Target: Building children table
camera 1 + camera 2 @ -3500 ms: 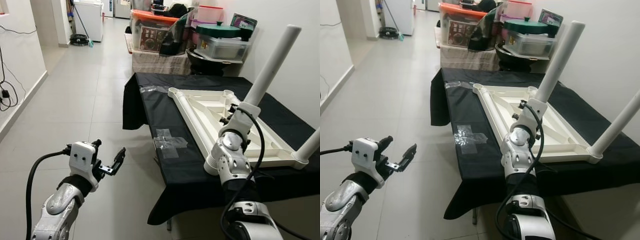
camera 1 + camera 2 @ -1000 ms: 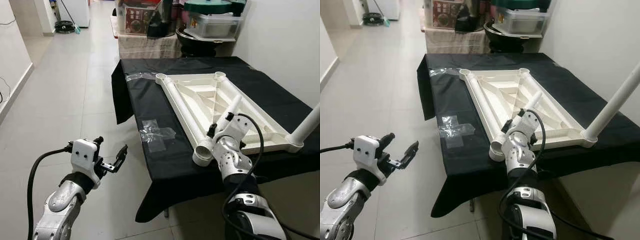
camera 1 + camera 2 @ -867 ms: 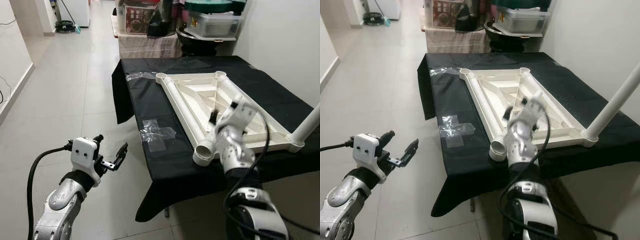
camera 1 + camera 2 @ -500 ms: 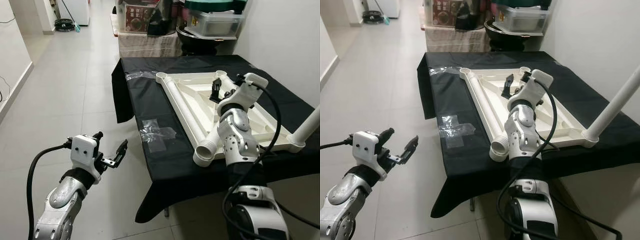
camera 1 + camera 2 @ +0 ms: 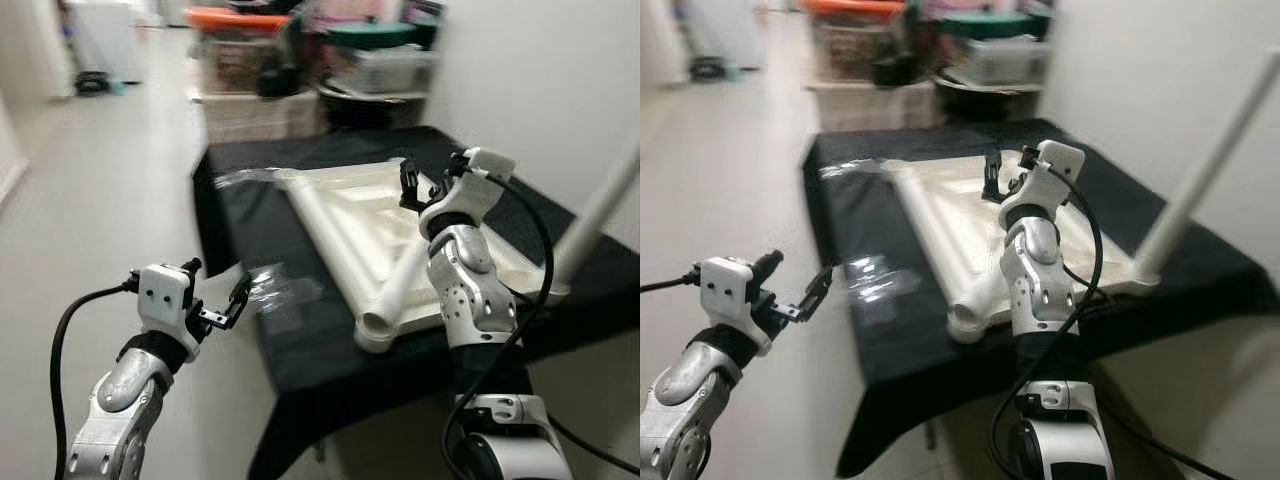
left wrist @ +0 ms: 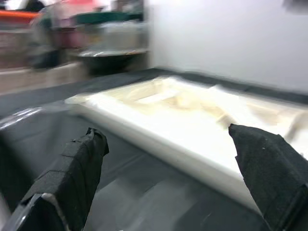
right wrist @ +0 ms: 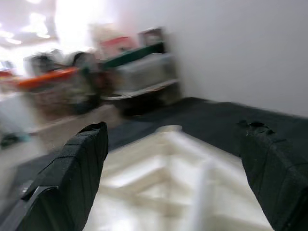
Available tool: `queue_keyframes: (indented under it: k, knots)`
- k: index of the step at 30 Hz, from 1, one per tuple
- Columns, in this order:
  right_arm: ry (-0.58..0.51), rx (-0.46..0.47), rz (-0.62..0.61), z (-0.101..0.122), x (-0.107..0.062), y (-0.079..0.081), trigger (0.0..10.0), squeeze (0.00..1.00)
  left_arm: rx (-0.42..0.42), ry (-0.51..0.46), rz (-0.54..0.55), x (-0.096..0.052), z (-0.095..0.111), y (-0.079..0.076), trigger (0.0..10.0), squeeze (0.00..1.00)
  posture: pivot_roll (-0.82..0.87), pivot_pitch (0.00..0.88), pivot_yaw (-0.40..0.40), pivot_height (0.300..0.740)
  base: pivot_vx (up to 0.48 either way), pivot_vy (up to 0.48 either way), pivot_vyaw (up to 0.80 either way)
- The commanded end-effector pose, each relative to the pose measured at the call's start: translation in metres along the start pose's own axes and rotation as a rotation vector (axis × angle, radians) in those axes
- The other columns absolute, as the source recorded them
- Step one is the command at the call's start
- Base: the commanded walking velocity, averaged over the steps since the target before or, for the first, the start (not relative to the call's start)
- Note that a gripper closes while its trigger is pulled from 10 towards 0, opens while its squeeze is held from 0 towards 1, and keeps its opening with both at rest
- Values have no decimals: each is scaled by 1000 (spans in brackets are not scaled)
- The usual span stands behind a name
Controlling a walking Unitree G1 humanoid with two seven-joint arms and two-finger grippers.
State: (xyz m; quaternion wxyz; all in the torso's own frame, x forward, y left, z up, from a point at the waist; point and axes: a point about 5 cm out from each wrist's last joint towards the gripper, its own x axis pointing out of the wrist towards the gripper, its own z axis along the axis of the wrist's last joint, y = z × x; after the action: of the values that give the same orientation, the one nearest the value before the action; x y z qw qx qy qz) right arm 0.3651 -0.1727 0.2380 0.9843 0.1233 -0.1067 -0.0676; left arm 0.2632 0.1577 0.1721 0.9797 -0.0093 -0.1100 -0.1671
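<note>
Your left gripper (image 5: 218, 301) hovers open, empty, near the floor side; the right gripper (image 5: 425, 182), fingers apart, hangs over the upturned tabletop (image 5: 350, 215) on the black cloth (image 5: 300, 330). One leg (image 5: 1210, 170) stands at the right corner; others await fitting.

Pale tiled floor (image 5: 120, 180) off the left edge of the black-draped table (image 5: 330, 330): open. Upturned white plastic tabletop (image 5: 345, 225) covers mid-table. White tubular leg (image 5: 1205, 175) stands at its near right corner by the wall. Blurred stacked storage boxes (image 5: 300, 60) block the far edge.
</note>
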Motion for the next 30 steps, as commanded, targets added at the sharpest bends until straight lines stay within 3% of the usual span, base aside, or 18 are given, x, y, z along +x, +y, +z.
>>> queue_keyframes:
  k: [1,9,11,15,18,20,24,25,27,28,29,30]
  knots:
    - [40,19,47,-6,-2,15,10000,0,22,27,35,-5,-4,8,10000,0,98,0,-82,740,394,0,0]
    - [70,45,83,-8,-3,19,10000,0,45,38,56,-4,-5,8,10000,0,101,0,-84,740,128,0,-113]
    - [104,82,90,-7,1,15,10000,0,50,40,59,-3,-5,7,10000,0,101,0,-84,740,0,0,0]
    - [132,60,92,0,9,8,10000,0,57,43,64,-2,-5,7,10000,0,99,0,-91,740,0,0,0]
    - [311,25,139,0,15,3,10000,0,87,69,65,-2,-7,7,10000,0,99,0,-92,740,0,0,0]
    - [311,25,139,0,15,3,10000,0,87,69,65,-2,-7,7,10000,0,99,0,-92,740,0,0,0]
    - [398,52,123,5,22,-14,10000,0,81,72,65,-2,-9,6,10000,0,90,0,-102,740,0,0,0]
    - [427,44,106,9,25,-26,10000,0,79,78,67,-3,-10,5,10000,0,88,0,-106,740,0,0,0]
    - [427,44,106,9,25,-26,10000,0,79,78,67,-3,-10,5,10000,0,88,0,-106,740,0,0,0]
    - [459,20,66,12,27,-42,10000,0,79,81,70,-4,-11,5,10000,0,91,0,-112,740,0,0,0]
    - [459,20,66,12,27,-42,10000,0,79,81,70,-4,-11,5,10000,0,91,0,-112,740,0,0,0]
    - [537,33,23,6,23,-59,10000,0,79,85,74,-5,-12,5,10000,0,86,0,-113,740,0,0,0]
